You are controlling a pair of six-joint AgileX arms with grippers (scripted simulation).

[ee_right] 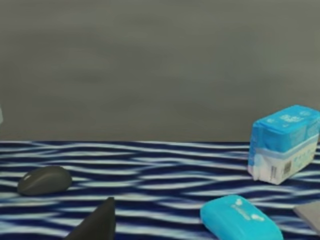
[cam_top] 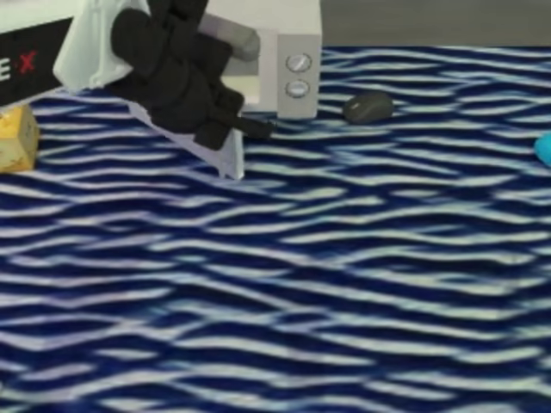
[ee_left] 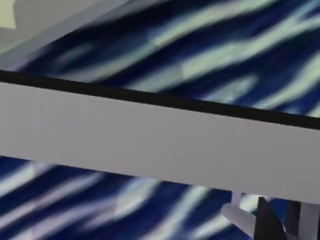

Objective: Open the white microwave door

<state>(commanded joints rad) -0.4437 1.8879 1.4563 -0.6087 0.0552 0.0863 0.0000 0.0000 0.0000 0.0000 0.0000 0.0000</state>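
The white microwave stands at the table's back, its two silver knobs facing forward. The white microwave door is swung out at an angle toward the front left, leaving the cavity open. My left arm reaches over the door, and my left gripper sits at the door's free edge. In the left wrist view the door's edge crosses as a wide grey band. A dark finger rests against the grey handle bar. A dark part of my right gripper shows only in its own wrist view, away from the microwave.
A yellow cube sits at the left edge, near my left arm's black link with a red mark. A dark mouse lies right of the microwave. A cyan case and a blue pack are at the far right.
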